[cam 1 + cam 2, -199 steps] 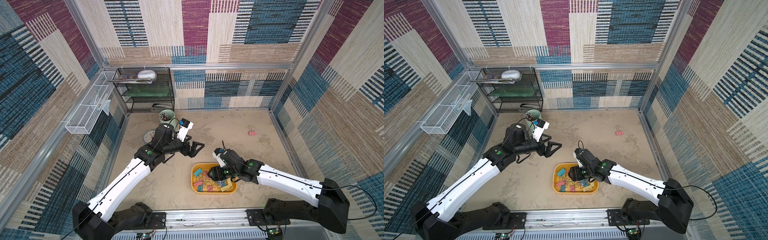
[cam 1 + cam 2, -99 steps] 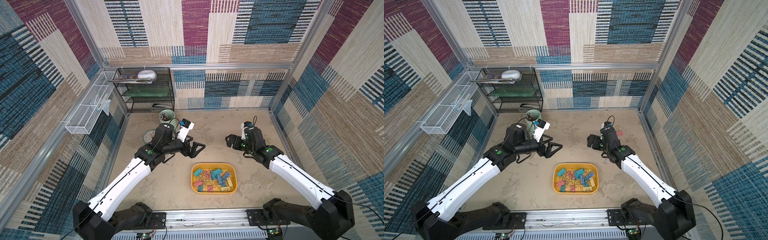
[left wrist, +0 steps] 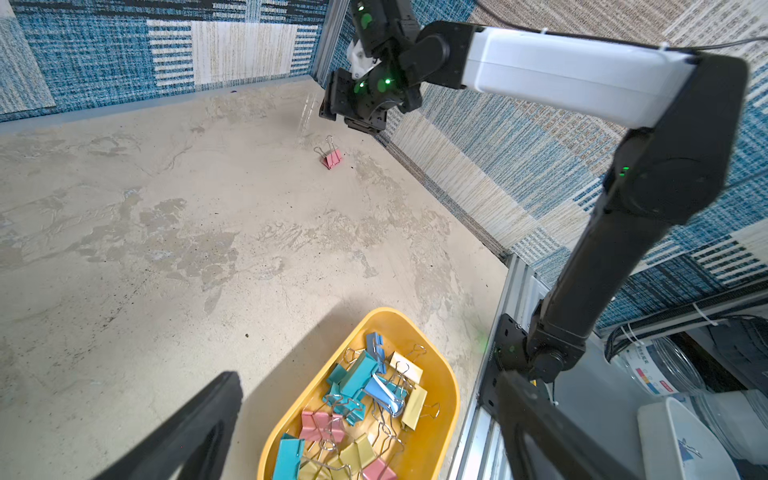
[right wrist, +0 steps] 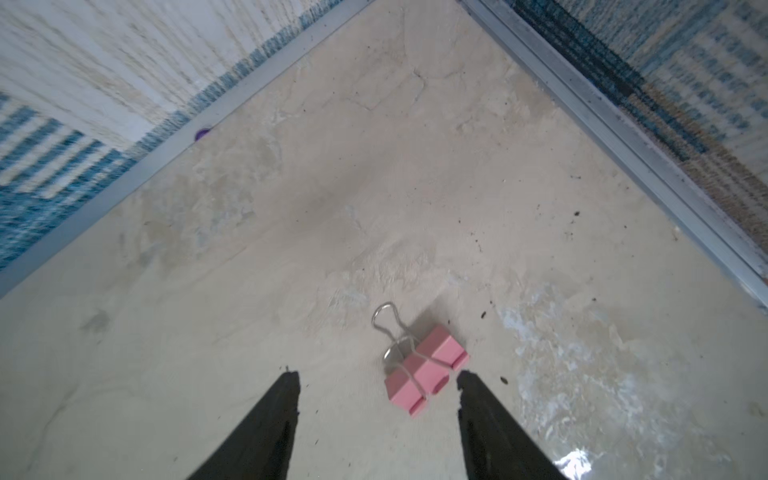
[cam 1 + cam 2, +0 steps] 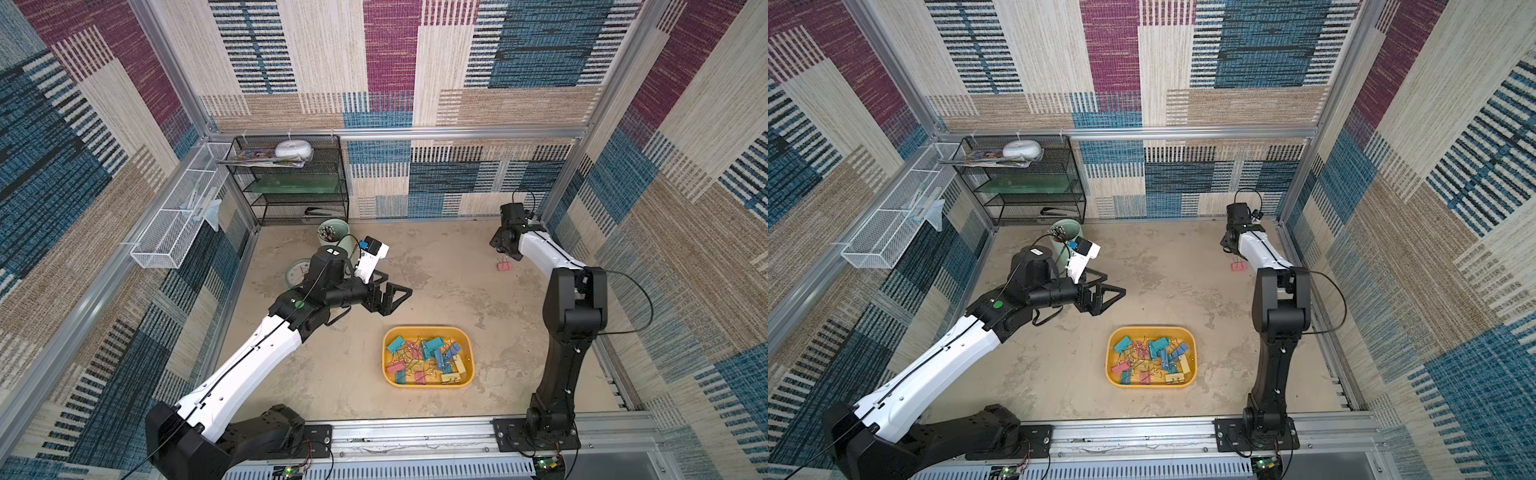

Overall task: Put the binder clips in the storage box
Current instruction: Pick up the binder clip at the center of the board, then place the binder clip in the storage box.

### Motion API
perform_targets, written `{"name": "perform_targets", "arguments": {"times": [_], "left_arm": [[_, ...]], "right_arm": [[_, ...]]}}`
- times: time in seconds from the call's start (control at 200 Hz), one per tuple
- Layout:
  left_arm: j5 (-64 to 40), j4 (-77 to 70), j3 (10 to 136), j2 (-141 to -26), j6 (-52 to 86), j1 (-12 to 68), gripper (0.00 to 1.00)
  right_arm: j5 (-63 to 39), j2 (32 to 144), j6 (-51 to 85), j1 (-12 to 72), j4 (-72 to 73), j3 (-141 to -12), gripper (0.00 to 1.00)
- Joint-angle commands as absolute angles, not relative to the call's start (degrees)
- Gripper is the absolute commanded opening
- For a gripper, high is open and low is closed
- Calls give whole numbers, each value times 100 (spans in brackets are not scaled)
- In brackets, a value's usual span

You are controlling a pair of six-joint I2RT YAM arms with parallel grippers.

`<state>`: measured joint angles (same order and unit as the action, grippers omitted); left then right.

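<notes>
In both top views a lone pink binder clip [image 5: 503, 265] with wire handles lies on the counter [image 5: 436, 266] by the far right corner, well apart from the shallow yellow plastic storage box [image 5: 428, 329] holding the rest; the left hand [image 5: 395, 300] hovers spread and empty. The left wrist view puts the right hand [image 3: 348, 121] just above it. The right wrist view shows fingers [image 4: 270, 428] parted, gripping nothing — the clip sits off-centre, so centre first, then close across its body.

Black wire shelf [image 5: 286, 208] in left rear corner, white rounded item [image 5: 293, 148] on top tier. White mesh basket [image 5: 166, 245] hung on left wall. Green cup [image 5: 341, 232] beside shelf; round dial [image 5: 295, 272], possibly a clock, nearby.
</notes>
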<state>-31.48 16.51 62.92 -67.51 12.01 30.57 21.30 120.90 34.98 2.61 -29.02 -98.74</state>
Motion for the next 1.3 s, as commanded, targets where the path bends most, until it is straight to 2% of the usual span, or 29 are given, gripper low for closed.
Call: {"name": "perform_targets", "arguments": {"times": [0.0, 0.17, 0.311, 0.441, 0.606, 0.786, 0.932, 1.057, 1.172, 1.297], "left_arm": [[-3234, 1521, 6317, -6759, 1212, 3057, 99], [-3261, 1522, 6332, -6801, 1248, 3058, 99], [-3243, 1518, 6328, -6802, 1239, 3058, 100], [-3234, 1534, 6336, -6798, 1236, 3058, 99], [-3221, 1546, 6337, -6789, 1230, 3059, 99], [-3269, 1560, 6372, -6781, 1237, 3052, 99], [-2892, 1567, 6392, -6872, 1465, 3075, 100], [-2234, 1927, 6767, -7109, 2505, 3227, 87], [-2029, 1930, 6913, -7358, 3346, 3504, 79], [-1559, 2138, 7123, -7559, 3788, 3908, 71]], "right_arm": [[2729, 12510, 3357, 255, -3506, -10285, 59], [2603, 12922, 3365, 247, -3634, -10622, 46], [2464, 12836, 3444, 250, -3469, -10382, 30], [2290, 12709, 3436, 253, -3275, -10123, 23], [2107, 12487, 3400, 254, -3272, -9918, 0], [1404, 11551, 3244, 267, -3032, -9155, 0], [824, 9942, 3048, 655, -2444, -7853, 0], [416, 8259, 2770, 1355, -1890, -6614, 0], [1061, 6795, 2638, 2415, -1561, -5662, 0], [1812, 5807, 2680, 3406, -1708, -5194, 0]]}}
